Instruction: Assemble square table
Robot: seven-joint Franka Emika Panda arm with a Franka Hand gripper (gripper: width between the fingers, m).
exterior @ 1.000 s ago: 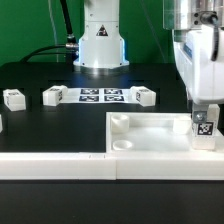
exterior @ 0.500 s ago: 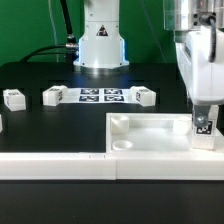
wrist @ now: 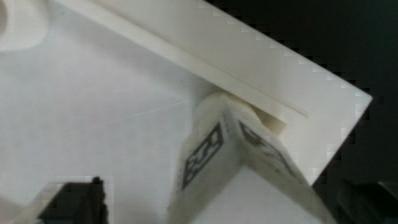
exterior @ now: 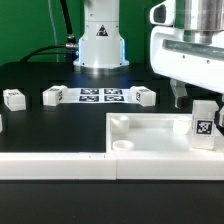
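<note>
Tabletop (exterior: 150, 133) first: the white square tray lies flat on the black table (exterior: 40, 125) toward the exterior view's right, its near edge right against the long white rail (exterior: 55, 163) that runs across the front. One leg (exterior: 206, 122) stands upright inside the tray at its end on the exterior view's right, tag facing the camera, and nothing is holding it. Gripper (exterior: 200, 97) hovers just above that leg, jaws spread wide, wider than the leg itself, one dark finger (exterior: 180, 96) hanging clear of it on the exterior view's left side. Over to the wrist view: the same leg (wrist: 228, 150) stands tucked close against the raised rim (wrist: 231, 62) near a corner of the tray, tags on two of its faces, and a dark finger (wrist: 75, 200) shows well apart from it. Whether the leg's foot is seated in a socket, I cannot tell from here. At the tray's other end a round corner socket (exterior: 122, 143) shows plainly. Back on the black table, three loose legs (exterior: 53, 96) lie in a row with the marker board (exterior: 100, 96) between the second and third, and the robot base (exterior: 100, 45) stands behind them.
</note>
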